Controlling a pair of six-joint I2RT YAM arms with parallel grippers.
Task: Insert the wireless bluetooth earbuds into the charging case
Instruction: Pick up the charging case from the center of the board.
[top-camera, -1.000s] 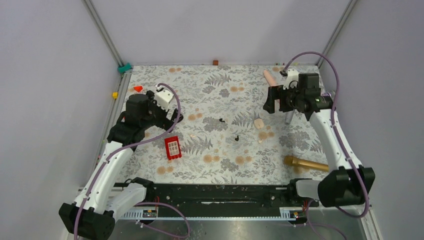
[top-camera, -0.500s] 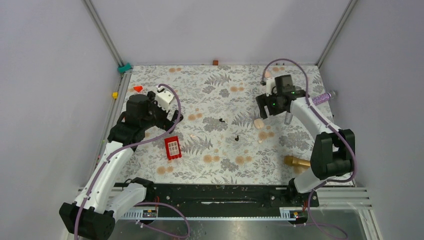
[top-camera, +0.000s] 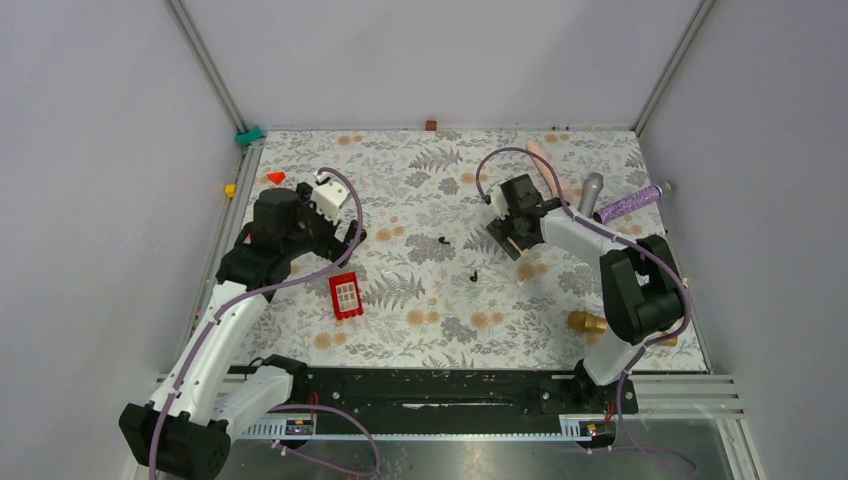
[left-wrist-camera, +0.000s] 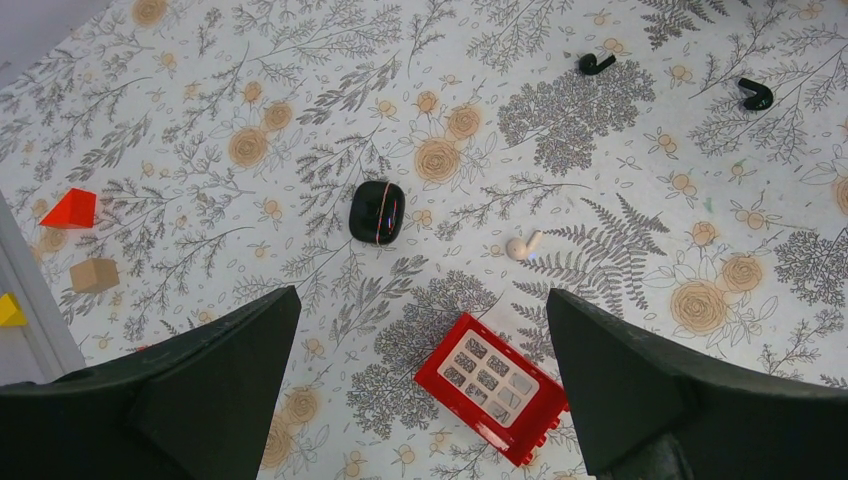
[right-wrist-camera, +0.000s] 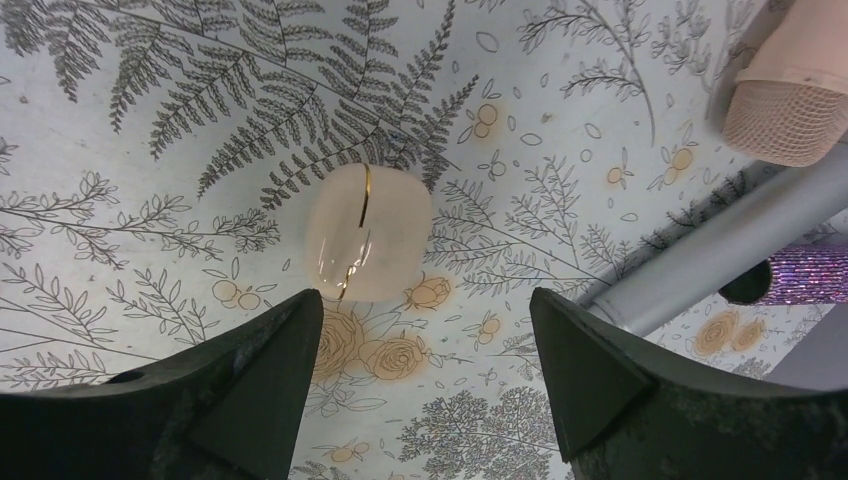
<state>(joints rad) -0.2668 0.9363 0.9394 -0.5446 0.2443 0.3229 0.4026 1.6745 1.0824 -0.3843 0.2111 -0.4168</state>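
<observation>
Earbuds (left-wrist-camera: 596, 63) – two tiny black ones – lie loose on the floral mat (top-camera: 420, 330) near its middle, between the two arms and a little apart from each other. In the overhead view the far earbud (top-camera: 441, 240) sits toward the back and the near earbud (top-camera: 473, 275) sits closer to the arm bases, too small there to read their direction. The left wrist view shows them better: the far one lies flat, its long axis slanting from bulb at lower left to stem at upper right, while the near one (left-wrist-camera: 755, 94) slants the other way, stem at upper left and bulb at lower right. A black charging case (left-wrist-camera: 377, 211) lies closed on the mat, well apart from both, with a red block (left-wrist-camera: 492, 385) nearer the camera. The left gripper (left-wrist-camera: 420, 300) hangs above the mat with its jaws spread wide, holding and touching nothing. The right gripper (right-wrist-camera: 425, 297) also stands open and empty, low over a closed cream case (right-wrist-camera: 367, 245) lying just beyond its fingertips – whether a fingertip touches that case cannot be told.
</observation>
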